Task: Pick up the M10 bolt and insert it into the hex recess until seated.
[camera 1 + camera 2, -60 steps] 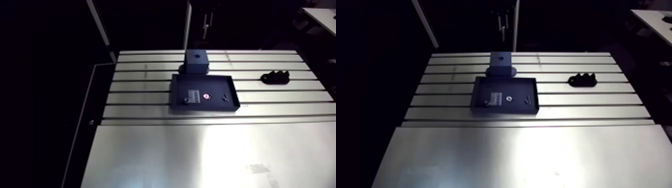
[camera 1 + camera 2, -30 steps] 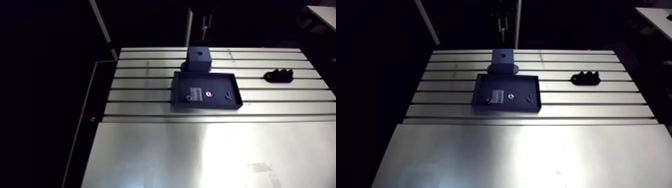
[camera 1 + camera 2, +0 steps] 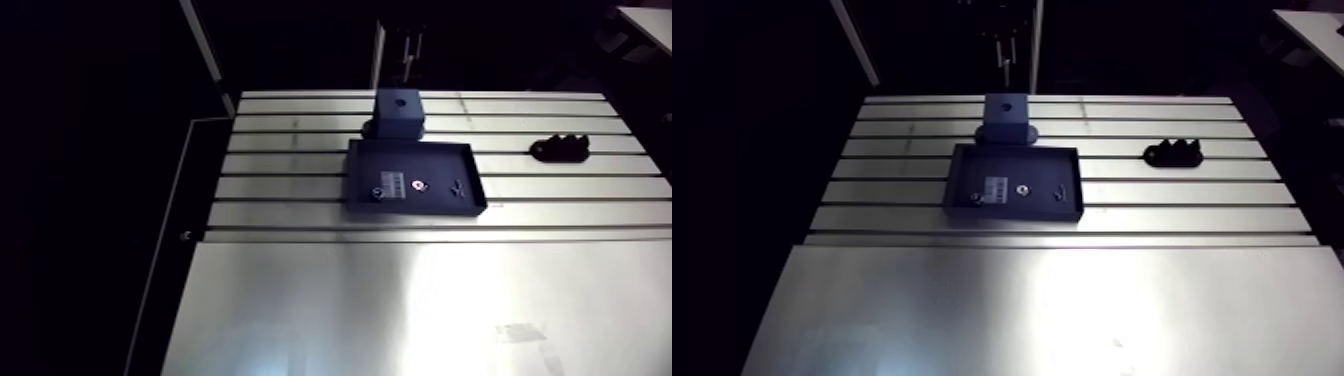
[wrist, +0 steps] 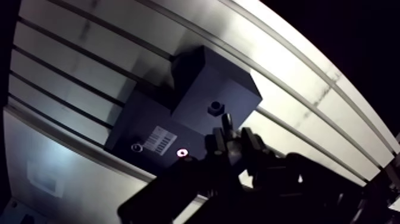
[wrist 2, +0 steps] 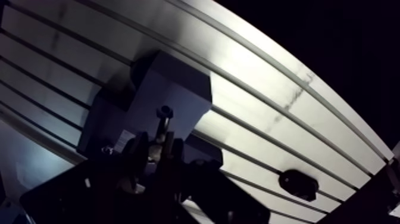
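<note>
Pinching the M10 bolt (image 5: pixel 161 126), the fingers (image 5: pixel 139 155) are hanging over the hex recess (image 4: pixel 215 108) of the block (image 4: pixel 193 89), nearer than earlier.

Navy tray (image 3: pixel 440 160); silver slotted table (image 3: pixel 400 300)

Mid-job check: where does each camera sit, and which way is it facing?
Arm view: on the arm's upper link, high over the table's smooth near end, looking down and forward at the tray and, behind it, the block; the pincer hangs small at the top edge.
Wrist view: on the wrist, looking down past the pincer at the block's hex recess, tray beside it.
Shared: block, tray and the small black part.
</note>
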